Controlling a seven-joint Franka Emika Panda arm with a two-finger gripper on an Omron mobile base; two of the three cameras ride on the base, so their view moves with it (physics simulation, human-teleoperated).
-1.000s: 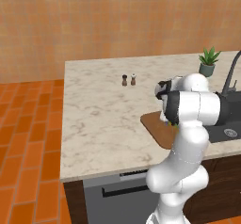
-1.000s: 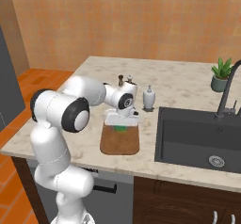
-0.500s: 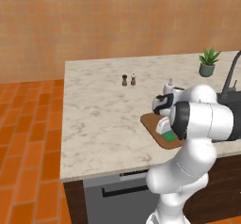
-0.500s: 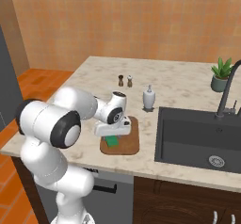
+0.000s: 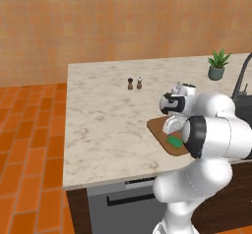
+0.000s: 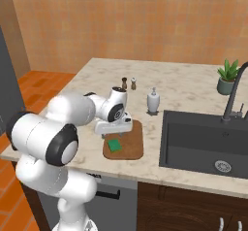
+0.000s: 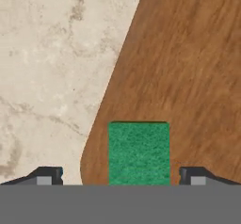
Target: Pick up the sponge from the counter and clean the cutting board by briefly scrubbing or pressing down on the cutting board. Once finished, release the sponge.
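One small flat green sponge (image 6: 115, 144) lies on one brown wooden cutting board with rounded corners (image 6: 133, 144), at the board's near left part, on the beige-white marble-patterned counter (image 6: 179, 86). One two-finger gripper (image 6: 115, 132) hangs just above the sponge with its fingers spread apart, clear of the sponge on both sides; in the hand view the two dark fingertips (image 7: 47, 175) stand well out from the green block (image 7: 139, 153), which shows a rough scrubbing texture, and the board (image 7: 188, 72) shows streaked wood grain beside the veined stone (image 7: 52, 63).

Two small shakers (image 6: 128, 83), one dark and one pale, stand together farther back on the counter. One white soap bottle (image 6: 153, 101) stands just left of the single dark sink basin (image 6: 208, 142), seen clearly from the right base view, which also shows one dark curved tap (image 6: 233, 98) and the drain. One potted green plant (image 6: 226, 77) sits at the far right. In the left base view the arm hides most of the board (image 5: 162, 130) and part of the sponge (image 5: 174, 140).
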